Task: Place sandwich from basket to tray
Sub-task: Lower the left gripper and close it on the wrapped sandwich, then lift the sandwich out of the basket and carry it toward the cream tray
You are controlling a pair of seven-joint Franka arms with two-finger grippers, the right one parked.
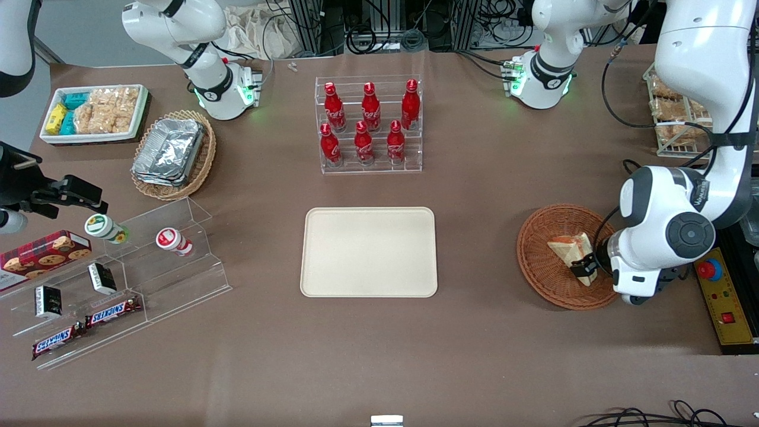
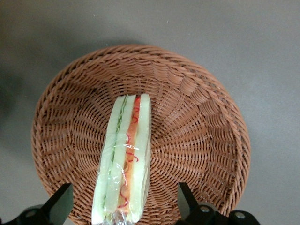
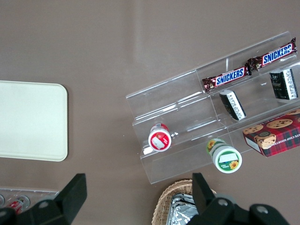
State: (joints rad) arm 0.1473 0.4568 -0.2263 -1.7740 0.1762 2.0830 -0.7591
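Note:
The sandwich (image 1: 568, 248) is a wrapped wedge of pale bread with red-orange and green filling, lying in the round reddish-brown wicker basket (image 1: 542, 281) toward the working arm's end of the table. My left gripper (image 1: 584, 268) hangs low over the basket at the sandwich's end nearer the front camera. In the left wrist view the gripper (image 2: 123, 206) is open, its two black fingers (image 2: 58, 207) standing one on each side of the sandwich (image 2: 125, 154) with gaps, above the basket (image 2: 197, 122). The cream-beige tray (image 1: 369, 251) lies bare at the table's middle.
A clear rack of red bottles (image 1: 369, 124) stands farther from the front camera than the tray. A yellow-and-black control box with a red button (image 1: 724, 299) lies beside the basket. A clear snack stand (image 1: 118, 279), a tan basket of foil containers (image 1: 172, 154) and a white snack tray (image 1: 95, 112) lie toward the parked arm's end.

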